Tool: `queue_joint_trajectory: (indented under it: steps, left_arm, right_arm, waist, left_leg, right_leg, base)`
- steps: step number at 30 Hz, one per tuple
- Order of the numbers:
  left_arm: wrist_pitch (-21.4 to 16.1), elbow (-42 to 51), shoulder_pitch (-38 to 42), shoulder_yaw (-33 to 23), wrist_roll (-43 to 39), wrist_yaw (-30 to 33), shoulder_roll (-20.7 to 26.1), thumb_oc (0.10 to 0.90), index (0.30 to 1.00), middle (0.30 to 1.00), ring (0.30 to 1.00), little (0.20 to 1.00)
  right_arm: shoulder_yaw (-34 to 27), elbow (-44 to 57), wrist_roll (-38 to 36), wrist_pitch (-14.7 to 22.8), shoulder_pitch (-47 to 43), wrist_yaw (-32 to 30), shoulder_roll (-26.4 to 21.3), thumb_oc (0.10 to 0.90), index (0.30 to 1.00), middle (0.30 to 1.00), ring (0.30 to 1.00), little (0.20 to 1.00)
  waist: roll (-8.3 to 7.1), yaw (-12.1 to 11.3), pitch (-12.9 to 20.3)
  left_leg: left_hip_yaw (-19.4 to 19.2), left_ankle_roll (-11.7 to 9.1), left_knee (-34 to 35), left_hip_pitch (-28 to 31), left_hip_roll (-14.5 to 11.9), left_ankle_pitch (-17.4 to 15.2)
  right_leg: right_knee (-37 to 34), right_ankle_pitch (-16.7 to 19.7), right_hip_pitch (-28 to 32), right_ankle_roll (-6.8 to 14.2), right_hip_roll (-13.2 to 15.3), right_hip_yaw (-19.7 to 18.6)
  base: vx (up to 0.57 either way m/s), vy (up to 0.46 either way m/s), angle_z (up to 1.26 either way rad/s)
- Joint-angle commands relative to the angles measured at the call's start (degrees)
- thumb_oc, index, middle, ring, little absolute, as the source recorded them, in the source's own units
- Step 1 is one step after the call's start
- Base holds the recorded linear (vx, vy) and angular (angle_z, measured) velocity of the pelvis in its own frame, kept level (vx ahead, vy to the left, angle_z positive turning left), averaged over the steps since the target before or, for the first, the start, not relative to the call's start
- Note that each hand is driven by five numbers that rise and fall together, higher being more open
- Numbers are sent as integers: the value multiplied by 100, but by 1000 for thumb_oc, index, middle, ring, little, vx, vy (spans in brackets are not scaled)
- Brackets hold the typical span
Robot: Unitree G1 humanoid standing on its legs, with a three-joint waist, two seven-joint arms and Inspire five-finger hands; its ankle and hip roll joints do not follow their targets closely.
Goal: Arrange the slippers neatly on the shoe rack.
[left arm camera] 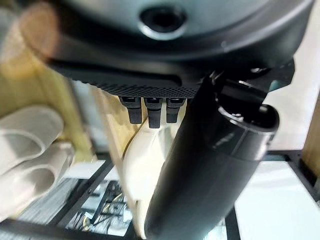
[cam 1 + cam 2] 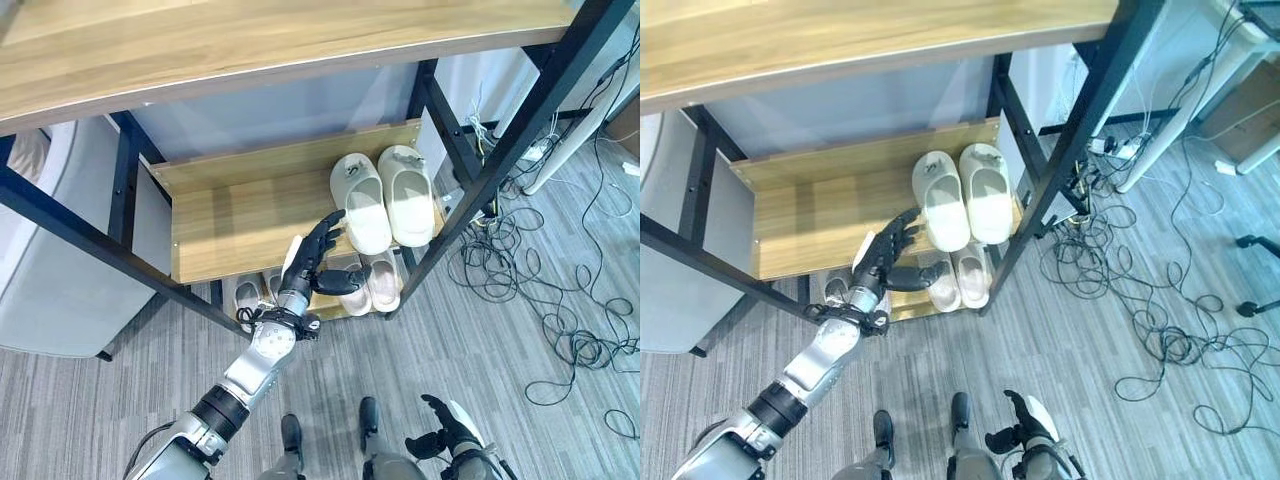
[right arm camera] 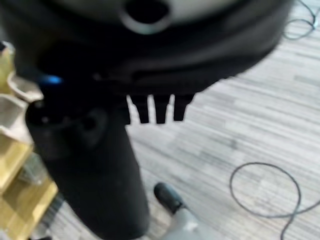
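A pair of white slippers lies side by side at the right end of the rack's middle wooden shelf. My left hand is raised at that shelf's front edge, just left of the pair, fingers pointing toward them. A cream slipper sits between its thumb and fingers; only a white corner peeks out behind the hand. Pinkish slippers lie on the lower shelf below the hand. My right hand hangs low and idle over the floor, fingers relaxed.
A wide top shelf overhangs the rack, and black frame posts stand at its corners. More slippers show at the lower shelf's left. Tangled cables cover the floor on the right. A grey armchair stands left.
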State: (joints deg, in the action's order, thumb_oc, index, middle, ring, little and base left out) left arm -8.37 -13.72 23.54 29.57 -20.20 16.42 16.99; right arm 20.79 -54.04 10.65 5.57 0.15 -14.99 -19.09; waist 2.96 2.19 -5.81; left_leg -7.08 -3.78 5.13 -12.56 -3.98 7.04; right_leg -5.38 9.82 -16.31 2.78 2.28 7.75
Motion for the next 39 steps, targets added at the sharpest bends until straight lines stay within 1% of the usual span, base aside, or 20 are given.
queue_joint_trajectory:
  steps: [1,3,4,5,9,12,14,17,18,19,23,25,26,27,29,30,31,35,36,39]
  left_arm:
    - [-531,666,243,-373,-71,-351,-20,800,900,900,900,900]
    - [-530,899,-76,-468,-144,-504,101,800,900,900,900,900]
    - [-522,916,-91,-473,-146,-507,110,800,900,900,900,900]
    - [-501,1132,-518,-564,-248,-703,228,800,900,900,900,900]
    - [-411,1466,-1354,-725,-156,-1087,559,800,900,900,900,900]
    - [-328,1534,-2009,-839,-71,-1384,789,800,900,900,900,900]
    - [-254,1592,-2457,-926,-31,-1577,949,800,900,900,900,900]
    - [-197,1380,-3004,-984,308,-1840,1280,800,900,900,900,900]
    - [-71,788,-3348,-1055,610,-1961,1388,800,900,900,900,900]
    - [-79,778,-3348,-1056,615,-1962,1386,800,900,900,900,900]
    - [77,-386,-3486,-1135,1380,-1914,1266,800,900,900,900,900]
    - [103,-1115,-3405,-1137,1913,-1823,1139,800,900,900,900,900]
    - [159,-1876,-3246,-1128,2384,-1687,998,800,900,900,900,900]
    - [145,-1900,-3224,-1121,2391,-1678,985,800,900,900,900,900]
    - [227,-2759,-3006,-1082,2884,-1461,804,800,900,900,900,900]
    - [264,-3572,-2782,-1055,3196,-1302,586,800,900,900,900,900]
    - [239,-3621,-2751,-1049,3206,-1283,560,800,900,900,900,900]
    - [359,-4782,-2450,-1213,3407,-1057,236,800,900,900,900,900]
    - [352,-4797,-2440,-1214,3409,-1051,228,800,900,900,900,900]
    - [453,-5457,-2378,-1390,3530,-935,83,800,900,900,900,900]
  right_arm:
    - [-92,38,16,87,327,36,-52,800,900,900,900,900]
    - [-91,-18,65,70,318,79,-8,800,900,900,900,900]
    - [-85,-18,66,70,322,78,-5,800,900,900,900,900]
    - [-120,-106,90,47,299,107,34,800,900,900,900,900]
    - [-201,-265,107,30,284,162,81,800,900,900,900,900]
    - [-246,-433,133,13,264,201,109,800,900,900,900,900]
    - [-278,-524,138,14,262,223,133,800,900,900,900,900]
    - [-349,-657,106,21,240,270,126,800,900,900,900,900]
    - [-387,-756,91,10,190,301,120,800,900,900,900,900]
    - [-383,-758,90,11,190,300,122,800,900,900,900,900]
    - [-402,-912,73,-26,183,380,130,800,900,900,900,900]
    - [-421,-1033,76,-45,158,395,152,800,900,900,900,900]
    - [-419,-1146,82,-71,121,407,170,800,900,900,900,900]
    - [-426,-1149,82,-70,111,407,165,800,900,900,900,900]
    - [-434,-1295,107,-92,77,409,186,800,900,900,900,900]
    - [-436,-1455,140,-118,20,391,192,800,900,900,900,900]
    - [-441,-1463,140,-113,8,389,185,800,900,900,900,900]
    - [-449,-1684,174,-140,-61,377,210,800,900,900,900,900]
    - [-449,-1686,174,-139,-66,377,207,800,900,900,900,900]
    - [-443,-1814,188,-158,-118,395,240,800,900,900,900,900]
  waist:
    - [-188,-114,315]
    - [-214,-195,360]
    - [-217,-188,358]
    - [-233,-280,404]
    - [-279,-479,498]
    - [-328,-660,564]
    - [-367,-734,609]
    - [-419,-842,660]
    - [-485,-941,712]
    - [-486,-933,710]
    - [-568,-1001,774]
    - [-593,-1020,791]
    - [-613,-1016,809]
    - [-609,-1008,809]
    - [-631,-981,833]
    - [-635,-946,850]
    - [-626,-948,834]
    - [-632,-889,845]
    - [-628,-890,838]
    - [-629,-832,839]
  left_leg:
    - [129,-226,-13,-214,194,-59]
    - [138,-235,-13,-136,195,-73]
    - [140,-235,-13,-129,196,-74]
    - [162,-240,-13,-49,204,-92]
    - [251,-239,-13,92,236,-121]
    - [358,-241,-13,183,267,-127]
    - [459,-242,-13,245,295,-132]
    - [580,-244,-13,329,319,-131]
    - [663,-235,-13,385,348,-131]
    - [668,-235,-13,390,350,-131]
    - [727,-211,-13,473,367,-144]
    - [744,-201,-13,548,375,-186]
    - [766,-185,-13,586,383,-197]
    - [776,-176,-13,560,393,-168]
    - [772,-169,-13,600,409,-192]
    - [768,-159,-13,650,422,-224]
    - [769,-159,-13,657,422,-226]
    - [729,-120,-13,765,442,-283]
    - [727,-120,-13,769,442,-284]
    - [664,-81,-13,885,443,-341]
  right_leg:
    - [38,-518,133,606,348,549]
    - [38,-529,236,605,370,624]
    - [38,-531,244,606,371,627]
    - [38,-546,357,605,385,701]
    - [38,-592,592,600,414,884]
    - [38,-623,807,587,440,1113]
    - [38,-655,961,578,445,1236]
    - [38,-683,1161,569,459,1423]
    - [38,-705,1279,563,446,1523]
    - [38,-708,1287,565,447,1529]
    - [38,-734,1411,568,461,1637]
    - [38,-769,1497,573,465,1645]
    - [38,-793,1538,562,462,1663]
    - [38,-772,1518,564,471,1674]
    - [38,-787,1567,558,482,1690]
    - [38,-790,1599,558,494,1693]
    - [38,-791,1607,559,494,1694]
    - [56,-800,1674,544,506,1652]
    - [57,-801,1677,544,506,1650]
    - [73,-798,1717,538,508,1564]
  base:
    - [7,3,9]
    - [-3,3,20]
    - [-14,12,23]
    - [-16,19,35]
    - [-20,17,19]
    - [1,12,33]
    - [15,14,51]
    - [15,38,32]
    - [29,53,46]
    - [23,55,44]
    - [20,42,17]
    - [30,66,11]
    - [2,73,9]
    - [18,68,8]
    - [4,79,5]
    - [-4,80,11]
    - [8,77,21]
    - [-4,63,9]
    - [0,51,-6]
    - [7,61,-4]
